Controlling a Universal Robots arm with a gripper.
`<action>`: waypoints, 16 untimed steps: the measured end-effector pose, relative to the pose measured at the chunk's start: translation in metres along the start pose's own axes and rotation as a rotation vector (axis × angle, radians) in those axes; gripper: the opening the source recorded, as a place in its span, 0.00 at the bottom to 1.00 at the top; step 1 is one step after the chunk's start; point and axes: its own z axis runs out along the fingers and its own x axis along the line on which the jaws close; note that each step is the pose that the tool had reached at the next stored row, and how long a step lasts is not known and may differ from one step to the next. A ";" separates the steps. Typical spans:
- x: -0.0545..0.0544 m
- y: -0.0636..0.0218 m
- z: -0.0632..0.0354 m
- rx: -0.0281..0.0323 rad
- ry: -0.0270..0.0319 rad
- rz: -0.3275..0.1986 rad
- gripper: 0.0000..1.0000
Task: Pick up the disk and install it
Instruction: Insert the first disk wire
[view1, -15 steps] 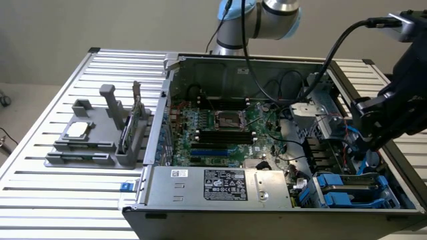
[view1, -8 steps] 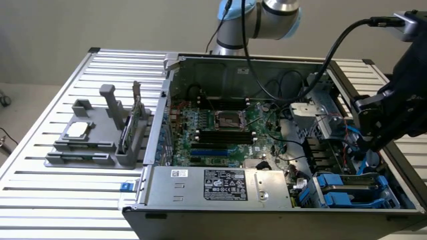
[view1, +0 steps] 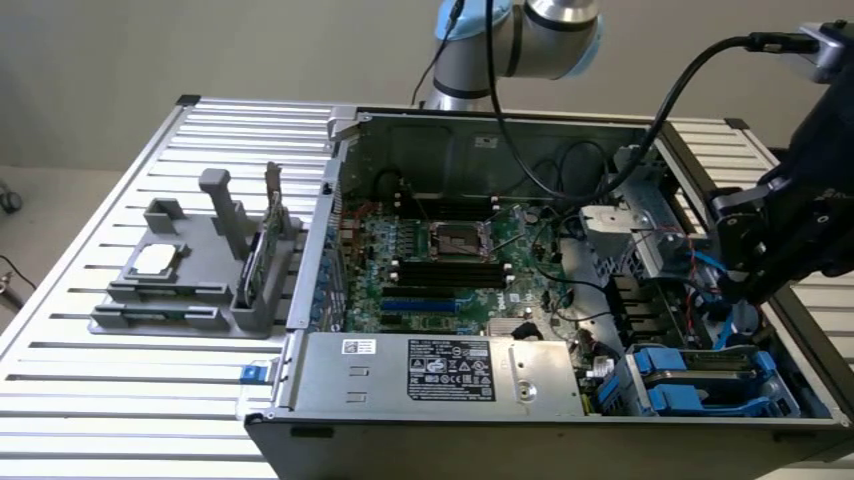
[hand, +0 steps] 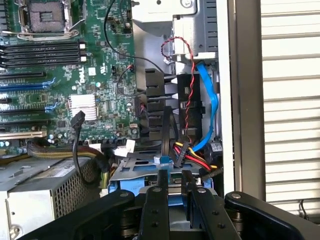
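Observation:
The disk (view1: 701, 372) lies flat in the drive bay at the near corner of the open computer case (view1: 344, 200), on the exterior view's right, with its blue carrier frame around it. In the wrist view its grey metal top (hand: 136, 164) and blue edge (hand: 119, 186) show just past my fingertips. My gripper (view1: 742, 292) hangs above that bay, beside the case's side wall. Its black fingers (hand: 159, 200) stand close together with nothing between them, the gripper (hand: 173, 184) partly open over the disk's end. Whether they touch the disk is hidden.
Blue, red and black cables (hand: 202, 105) run down beside the bay. The grey power-supply box (view1: 441, 372) fills the case's near edge; the motherboard (view1: 441, 262) with its empty socket lies behind. A grey fixture (view1: 187, 290) with a small silver chip (view1: 154, 258) stands on the slatted table.

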 end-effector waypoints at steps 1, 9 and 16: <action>-0.001 0.0001 0.0001 0.0005 -0.0001 0.004 0.26; -0.005 0.0004 0.0010 0.0051 -0.0016 0.067 0.26; -0.006 0.0004 0.0036 0.0080 -0.0036 0.164 0.26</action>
